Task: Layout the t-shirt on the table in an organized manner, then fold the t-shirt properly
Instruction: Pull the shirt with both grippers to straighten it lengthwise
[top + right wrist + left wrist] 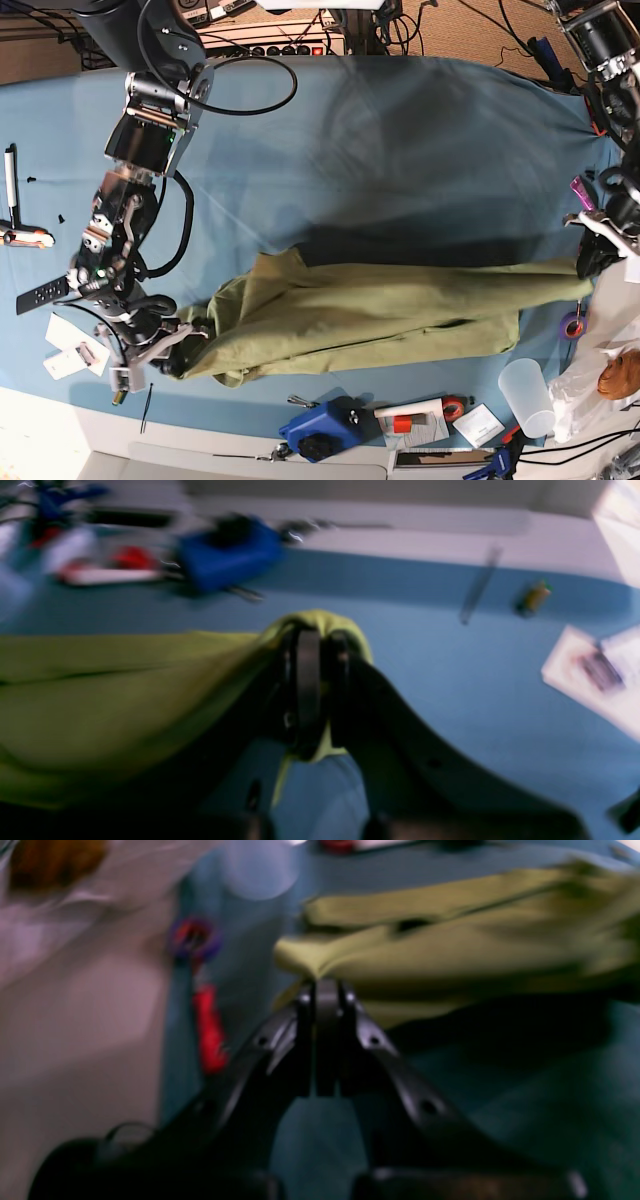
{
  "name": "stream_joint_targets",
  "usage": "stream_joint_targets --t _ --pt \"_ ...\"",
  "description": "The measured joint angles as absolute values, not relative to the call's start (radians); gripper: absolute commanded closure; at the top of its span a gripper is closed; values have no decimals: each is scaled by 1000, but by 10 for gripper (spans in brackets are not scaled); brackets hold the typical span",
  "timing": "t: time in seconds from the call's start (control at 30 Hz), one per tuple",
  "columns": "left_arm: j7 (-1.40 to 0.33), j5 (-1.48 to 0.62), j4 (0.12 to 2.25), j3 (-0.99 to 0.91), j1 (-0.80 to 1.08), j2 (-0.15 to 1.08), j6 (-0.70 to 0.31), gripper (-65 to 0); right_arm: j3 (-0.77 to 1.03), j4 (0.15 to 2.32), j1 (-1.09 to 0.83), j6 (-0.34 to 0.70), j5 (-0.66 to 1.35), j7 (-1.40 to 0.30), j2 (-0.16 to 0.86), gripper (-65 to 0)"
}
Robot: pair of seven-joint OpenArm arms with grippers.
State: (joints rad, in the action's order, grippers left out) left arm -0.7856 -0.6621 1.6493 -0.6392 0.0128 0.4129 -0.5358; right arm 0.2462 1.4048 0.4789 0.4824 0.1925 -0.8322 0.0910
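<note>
Left wrist view: the whole picture is blurred. The left gripper has its 2 black fingers pressed together, pinching a corner of the t-shirt, whose olive cloth stretches away to the right in loose folds above the blue table. A red object and a ring with a red and purple rim lie on the table to the left, too smeared to identify. The upper left corner is a pale, unreadable haze.

Right wrist view: also blurred. The right gripper is clamped on a bunched edge of the shirt; cloth wraps over the fingertips and a strip hangs below them. The shirt runs off the left edge of the frame. A blue box, a small can-like item and white papers sit on the table, details lost.

Base view: sharp. The shirt is pulled into a long band across the table, between the 2 arms. The right gripper, at lower left, hangs from an arm bent downward from the top left and grips the shirt's end there. The left gripper holds the opposite end at the right edge; its arm is mostly cut off by the frame. A clear plastic cup stands near the lower right.
</note>
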Motion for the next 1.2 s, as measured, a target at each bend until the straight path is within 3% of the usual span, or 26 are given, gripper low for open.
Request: stream_joint_targets --t 0.17,0.27,0.43,0.53,0.6,0.67,0.73,0.83,1.0,1.07,1.2 --pt "-727 -580 1477 -532 -25 411 -529 0 244 1180 524 487 134 -779 94 0" --pt "-677 -567 1419 -500 -43 410 -469 0 244 1093 526 471 101 -727 103 0" --pt "-665 -513 1412 -500 -94 413 -441 0 242 1053 533 471 78 -680 167 0" --pt "-698 -519 1414 -500 -109 413 -464 0 242 1054 549 488 109 -757 205 0" --pt "-732 -517 1413 -500 -97 417 -508 -127 242 1053 548 550 170 -803 230 -11" --pt "-788 -562 1411 -500 -92 426 -505 -250 242 1053 546 607 231 -817 250 -135" --pt "-812 -656 1411 -501 -94 442 -458 -275 242 1053 546 621 295 -818 269 -215" --pt "-843 -709 1414 -508 -99 480 -441 -275 242 1054 551 614 400 -815 291 -219" --pt "-1035 -823 1469 -669 -96 487 -444 -274 324 1084 601 624 569 -965 291 -218" --pt "-1106 -916 1484 -782 -96 490 -517 -271 395 1154 598 702 685 -1047 293 -217" --pt "-1182 -1074 1484 -980 -63 508 -545 -270 508 1303 543 698 805 -1192 296 -216"
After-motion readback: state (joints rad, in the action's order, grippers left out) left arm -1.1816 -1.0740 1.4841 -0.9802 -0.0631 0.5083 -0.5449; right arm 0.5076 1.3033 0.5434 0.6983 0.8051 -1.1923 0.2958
